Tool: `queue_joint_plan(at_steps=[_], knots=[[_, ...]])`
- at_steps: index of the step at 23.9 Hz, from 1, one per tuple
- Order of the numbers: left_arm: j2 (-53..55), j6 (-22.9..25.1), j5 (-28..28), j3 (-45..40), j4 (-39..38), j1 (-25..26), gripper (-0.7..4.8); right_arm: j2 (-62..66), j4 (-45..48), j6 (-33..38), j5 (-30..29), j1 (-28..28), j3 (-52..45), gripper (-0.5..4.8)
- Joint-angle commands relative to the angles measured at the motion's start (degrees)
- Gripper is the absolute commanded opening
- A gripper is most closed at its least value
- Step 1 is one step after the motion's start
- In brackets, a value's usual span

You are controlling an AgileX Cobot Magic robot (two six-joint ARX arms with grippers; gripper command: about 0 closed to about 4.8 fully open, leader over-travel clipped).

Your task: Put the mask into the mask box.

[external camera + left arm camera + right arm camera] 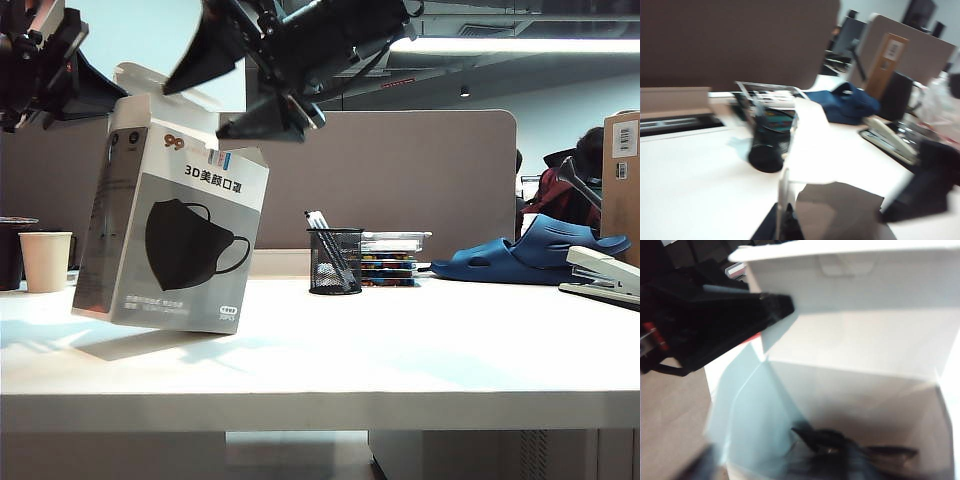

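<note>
The mask box (175, 235), white and grey with a printed mask picture, stands tilted on the white table (400, 340) with its top flaps open. My left gripper (40, 70) is shut on the box's upper left wall; in the left wrist view the thin white wall sits pinched in the gripper (785, 225). My right gripper (192, 113) hovers over the box's open top, open, with nothing between its fingers. The right wrist view looks down into the box (850, 340), where the black mask (845, 445) lies. The left gripper (715, 315) shows there at the box's rim.
A black mesh pen cup (335, 260) and a stack of coloured boxes (392, 258) stand behind the middle of the table. Blue slippers (535, 255) and a stapler (605, 275) lie at the right. A paper cup (46, 260) stands at the far left.
</note>
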Motion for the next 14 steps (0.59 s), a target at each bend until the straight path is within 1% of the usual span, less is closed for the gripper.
queue_joint_plan(at_steps=[1, 2, 5, 7, 8, 10, 11, 12, 13, 14], knots=[[-0.1, 3.7, -3.6, 0.0, -0.6, 0.1, -0.06, -2.2, -1.2, -0.1, -0.2, -0.1, 0.3, 0.55], [-0.1, 5.3, -3.9, 0.0, -1.6, 0.1, -0.06, -2.6, -1.5, -0.3, -0.1, -0.2, 0.3, -0.08], [0.0, 9.6, -4.3, 0.0, -4.8, 0.1, -0.06, -4.4, -1.8, -1.9, 0.7, -0.9, 0.3, -0.06], [0.3, 11.6, -4.3, 0.0, -5.7, 0.1, -0.06, -5.9, -2.4, -3.0, 3.8, -1.0, 0.3, -0.06], [0.3, 11.8, -4.4, 0.0, -6.0, 0.1, -0.06, -6.7, -2.9, -3.8, 5.6, -1.4, 0.3, -0.06], [0.3, 11.9, -6.4, 0.0, -6.1, 0.1, 0.00, -10.4, -6.2, -8.3, 13.6, -1.7, 0.3, -0.06], [0.3, 11.9, -6.4, 0.0, -6.1, 0.1, 0.31, -11.3, -7.0, -9.1, 14.8, -2.1, 0.3, -0.05], [0.3, 11.9, -6.4, 0.0, -6.1, 0.1, 0.77, -12.2, -7.8, -9.7, 15.8, -2.4, 0.3, -0.06], [0.3, 11.9, -6.4, 0.0, -6.1, 0.1, 1.29, -13.0, -8.5, -10.1, 16.3, -2.8, 0.3, -0.05], [0.3, 11.9, -6.4, 0.0, -6.1, 0.1, 1.95, -13.7, -8.9, -10.4, 16.8, -3.2, 0.3, -0.06]])
